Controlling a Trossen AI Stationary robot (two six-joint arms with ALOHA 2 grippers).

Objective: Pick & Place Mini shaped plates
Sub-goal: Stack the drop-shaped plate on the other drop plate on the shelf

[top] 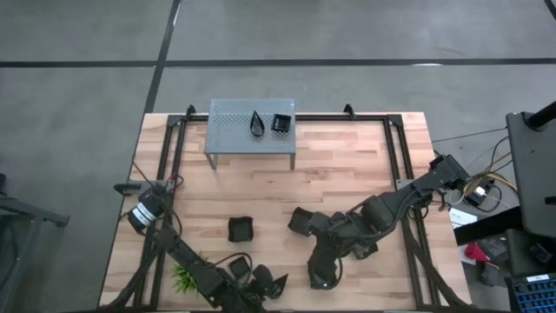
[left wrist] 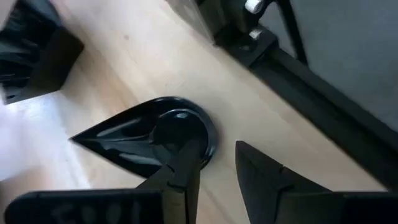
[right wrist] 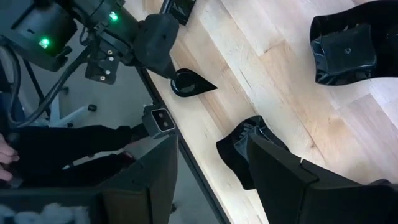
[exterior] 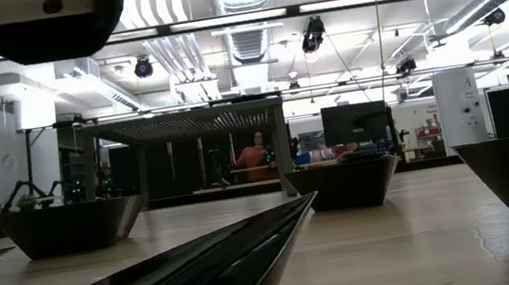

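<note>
Left wrist view: left gripper (left wrist: 214, 171) parted, one finger over the teardrop plate (left wrist: 152, 137) rim, positioned to pinch.
Right gripper (right wrist: 211, 165): part open, empty, above a square plate (right wrist: 239, 149).
Destination: grey perforated stand (top: 234, 130) already bears two plates.

two plates (top: 270, 123) on shelf (top: 234, 130) | square plate (top: 241, 229) mid-table | plant (top: 184, 277) front-left

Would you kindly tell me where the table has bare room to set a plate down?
Free: the wood between the grey shelf and the square plate, and the shelf's left half. Crowded: the near edge, around the plant, left claw and right claw.
</note>
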